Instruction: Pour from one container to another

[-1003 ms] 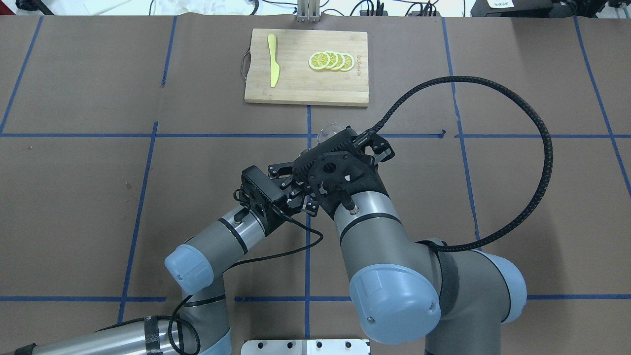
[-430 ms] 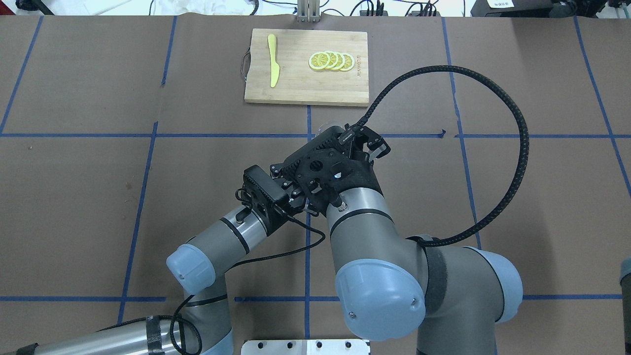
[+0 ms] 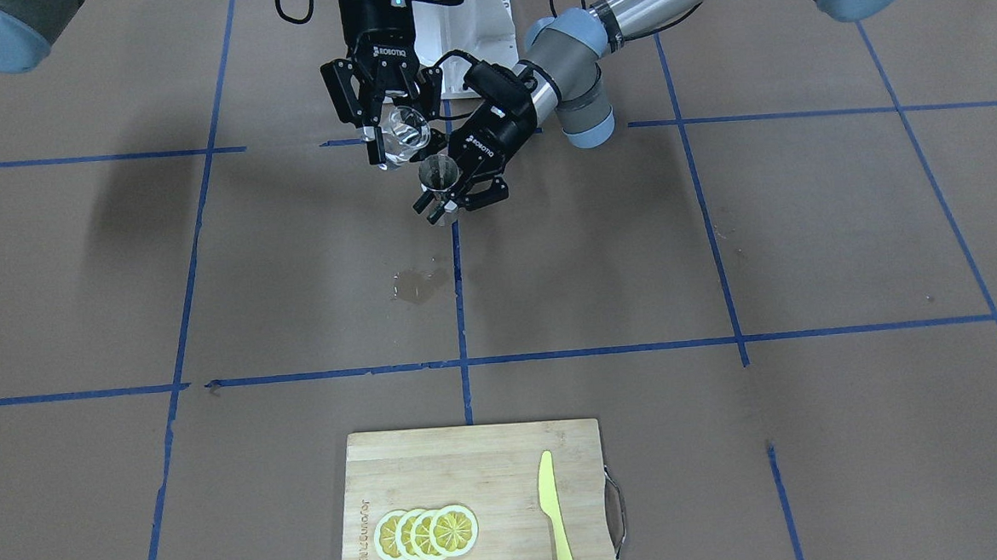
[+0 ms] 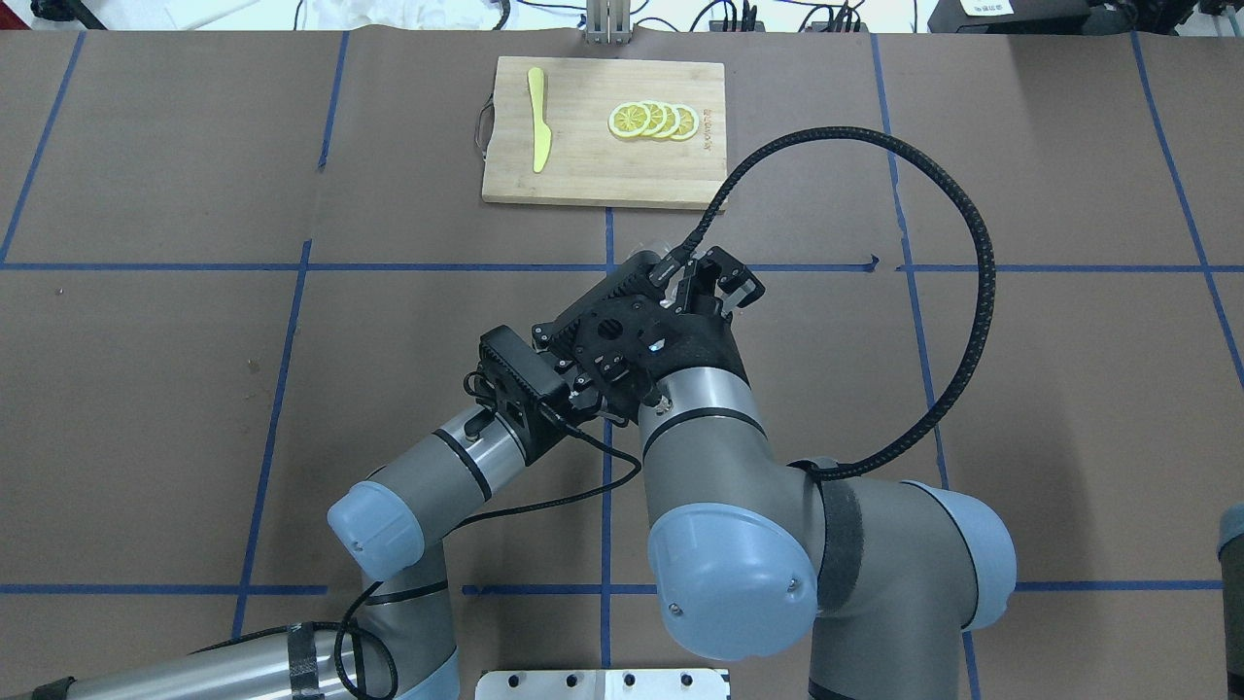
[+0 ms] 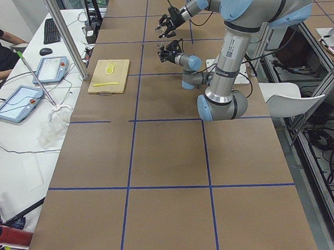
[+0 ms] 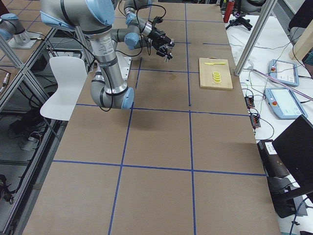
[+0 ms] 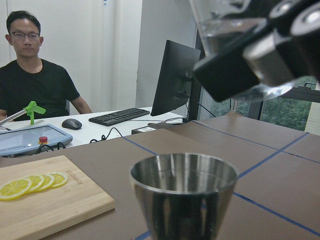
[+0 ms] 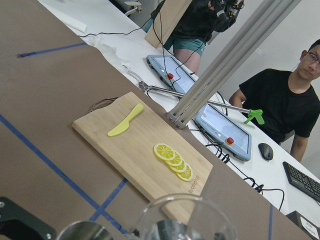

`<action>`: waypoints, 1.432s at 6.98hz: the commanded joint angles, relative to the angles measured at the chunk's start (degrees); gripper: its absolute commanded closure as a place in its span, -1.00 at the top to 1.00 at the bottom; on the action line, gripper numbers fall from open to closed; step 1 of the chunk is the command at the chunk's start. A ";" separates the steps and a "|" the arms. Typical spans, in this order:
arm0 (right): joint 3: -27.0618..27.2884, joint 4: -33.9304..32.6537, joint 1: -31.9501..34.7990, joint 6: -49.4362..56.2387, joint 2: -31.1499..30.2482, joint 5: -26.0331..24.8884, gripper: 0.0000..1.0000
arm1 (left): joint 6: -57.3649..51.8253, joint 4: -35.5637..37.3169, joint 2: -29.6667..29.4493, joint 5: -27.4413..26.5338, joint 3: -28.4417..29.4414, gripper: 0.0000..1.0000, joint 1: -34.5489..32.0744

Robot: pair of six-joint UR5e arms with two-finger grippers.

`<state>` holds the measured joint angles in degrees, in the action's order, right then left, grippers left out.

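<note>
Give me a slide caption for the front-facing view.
Right pincer tilts glass cup toward steel jigger held by left pincer.

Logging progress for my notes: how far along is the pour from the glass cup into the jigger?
Done: both vessels are lifted, the glass cup in the right gripper, the jigger in the left gripper. In hand: the cup tilts above the jigger's mouth; no stream shows. Left: filling the jigger.

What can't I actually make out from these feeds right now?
- Fill level of the jigger: the left wrist view sees its rim side-on, and in the front view it is too small.
- Contents of the glass cup: cut off by the right wrist view's bottom edge.
- Overhead: the right arm covers both vessels.
- Side views: both vessels too small.
</note>
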<state>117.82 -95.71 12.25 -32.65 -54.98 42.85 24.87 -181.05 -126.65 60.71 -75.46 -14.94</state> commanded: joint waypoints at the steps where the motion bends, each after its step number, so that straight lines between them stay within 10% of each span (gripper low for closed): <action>1: -0.14 -1.14 0.05 2.59 0.05 -0.13 -1.00 | 0.00 0.09 0.00 -0.06 0.05 -1.00 0.00; 10: -0.93 -2.29 0.32 9.89 0.49 -2.24 -1.00 | 0.00 0.18 -0.17 -0.06 0.57 -1.00 0.09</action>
<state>117.11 -97.93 12.60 -22.85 -54.51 40.67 24.83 -180.89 -126.76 60.65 -75.03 -14.85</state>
